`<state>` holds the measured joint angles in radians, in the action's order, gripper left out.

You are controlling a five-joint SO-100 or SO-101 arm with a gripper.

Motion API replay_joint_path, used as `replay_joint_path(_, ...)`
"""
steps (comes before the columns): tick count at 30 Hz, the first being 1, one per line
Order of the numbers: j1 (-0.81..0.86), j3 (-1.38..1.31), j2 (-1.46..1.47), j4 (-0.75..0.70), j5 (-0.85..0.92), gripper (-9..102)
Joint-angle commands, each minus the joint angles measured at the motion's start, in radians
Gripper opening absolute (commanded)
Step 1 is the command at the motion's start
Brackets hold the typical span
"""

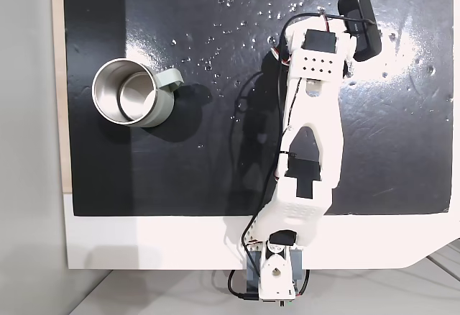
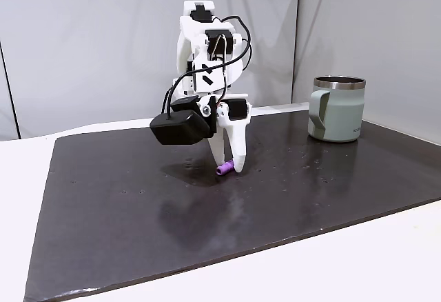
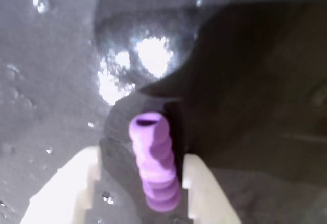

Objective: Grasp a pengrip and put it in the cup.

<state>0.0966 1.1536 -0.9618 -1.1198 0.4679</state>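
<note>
A white robot arm (image 1: 309, 149) reaches out over a black mat (image 1: 180, 178) that lies on a white table (image 1: 144, 239). In a fixed view looking straight down, the arm runs from its base at the near edge toward the far right part of the mat, and a black camera (image 1: 361, 24) is mounted at its far end; the arm's own body covers the spot beneath its tip. That same view shows the cup (image 1: 129, 93), a steel mug with a shiny inside and a pale grey-green handle pointing right, standing upright on the left part of the mat, well apart from the arm. In a fixed view from table height, the gripper (image 2: 229, 166) points down with its fingertips at the mat, and the pengrip (image 2: 224, 169), a tiny purple ribbed tube, lies on the mat between them; the cup (image 2: 336, 109) stands far off to the right in that view. The wrist view gives the closest look: the pengrip (image 3: 153, 162) sits lengthwise between the two white fingers (image 3: 66, 193), with narrow gaps on either side. The jaws stand slightly apart around the tube, close beside it, not visibly pressing on it.
</note>
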Motion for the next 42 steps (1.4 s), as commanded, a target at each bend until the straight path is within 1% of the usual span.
replay_joint_path(1,-0.025,-0.048,0.000,-0.029,0.017,19)
replay_joint_path(5,-0.021,-0.048,0.008,-0.034,0.020,6)
replay_joint_path(7,-0.018,-0.048,0.009,-0.034,0.020,2)
replay_joint_path(15,-0.017,-0.052,0.009,-0.054,0.012,0)
replay_joint_path(17,-0.023,-0.086,-0.008,-0.097,-0.006,0)
replay_joint_path(21,-0.057,-0.176,-0.084,-0.236,-0.051,0)
replay_joint_path(26,-0.149,-0.140,-0.281,-0.339,-0.109,0)
replay_joint_path(32,-0.314,-0.086,-0.483,-0.433,-0.209,0)
replay_joint_path(38,-0.503,-0.186,-0.528,-0.517,-0.344,0)
replay_joint_path(42,-0.620,-0.284,-0.512,-0.518,-0.397,0)
